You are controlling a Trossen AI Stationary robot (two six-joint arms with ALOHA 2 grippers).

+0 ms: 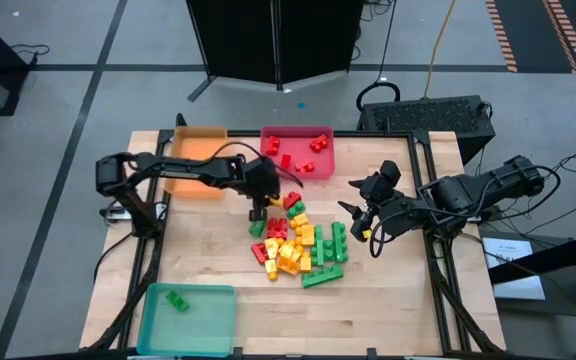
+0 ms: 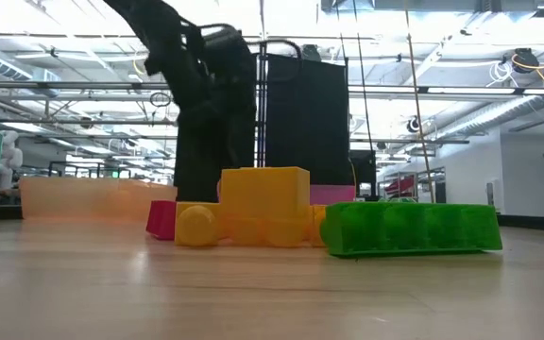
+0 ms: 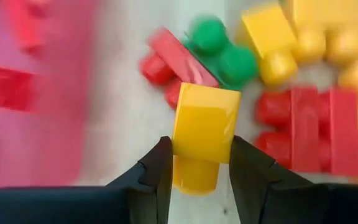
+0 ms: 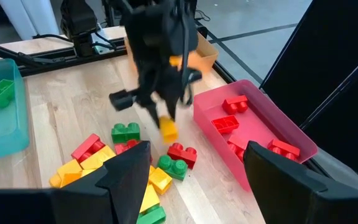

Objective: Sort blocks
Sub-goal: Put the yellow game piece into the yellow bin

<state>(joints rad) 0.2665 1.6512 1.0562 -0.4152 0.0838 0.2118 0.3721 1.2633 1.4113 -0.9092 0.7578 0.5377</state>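
Red, yellow and green studded blocks lie in a loose pile (image 1: 298, 245) in the middle of the table. My left gripper (image 1: 258, 210) hangs over the pile's far-left edge, shut on a short yellow block (image 3: 205, 124), which also shows in the right wrist view (image 4: 168, 129). My right gripper (image 1: 363, 215) waits open to the right of the pile, its fingers spread wide (image 4: 194, 180). Several red blocks (image 1: 293, 160) lie in the red tray, and one green block (image 1: 176, 299) lies in the teal tray. The low view shows a yellow block (image 2: 263, 203) and a long green block (image 2: 409, 229) up close. My left gripper pinches the short yellow block between its two fingers (image 3: 157, 171), which sit on its two opposite smooth sides (image 3: 185, 146). The fingers come from above, pointing down. The block hangs below the fingertips, lifted clear of the table and the pile (image 4: 168, 129).
An orange tray (image 1: 193, 165) and a red tray (image 1: 323, 170) stand side by side at the table's far edge. A teal tray (image 1: 213, 330) sits at the near left corner. Bare wood lies left of the pile and along the near right side.
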